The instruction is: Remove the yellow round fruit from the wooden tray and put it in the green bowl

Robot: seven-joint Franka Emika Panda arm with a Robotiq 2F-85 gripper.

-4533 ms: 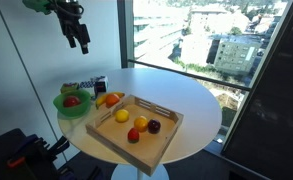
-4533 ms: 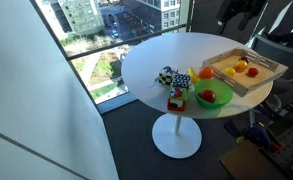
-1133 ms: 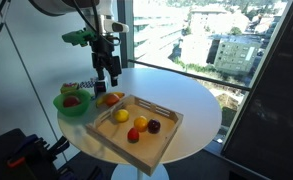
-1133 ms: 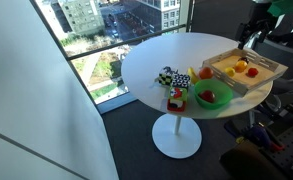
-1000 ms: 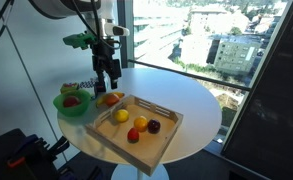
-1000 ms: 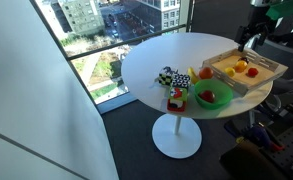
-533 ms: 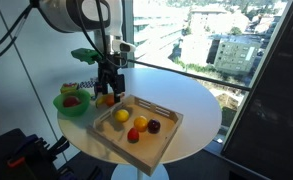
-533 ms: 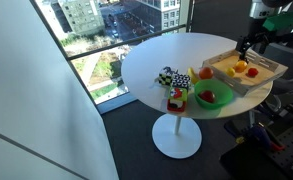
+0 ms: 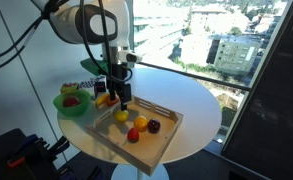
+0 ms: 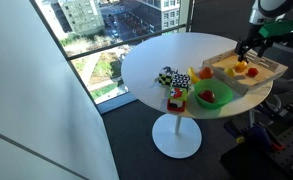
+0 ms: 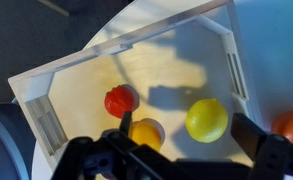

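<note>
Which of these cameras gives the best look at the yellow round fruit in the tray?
The wrist view. It looks straight down on the yellow round fruit, large and unobstructed on the floor of the wooden tray. In both exterior views it is only a small yellow spot in the tray, too tiny to show any detail.

we see a round white table (image 9: 196,100) beside a tall window (image 9: 186,30), with city buildings (image 9: 231,50) beyond the glass. in the wrist view a red fruit (image 11: 119,100) lies just beside an orange-yellow fruit (image 11: 146,132), and an orange fruit (image 11: 291,125) shows at the edge. in an exterior view a dark fruit (image 9: 154,126) sits near them. a black-and-white checkered object (image 10: 166,76) and a small red item (image 10: 176,98) rest on the table.
</note>
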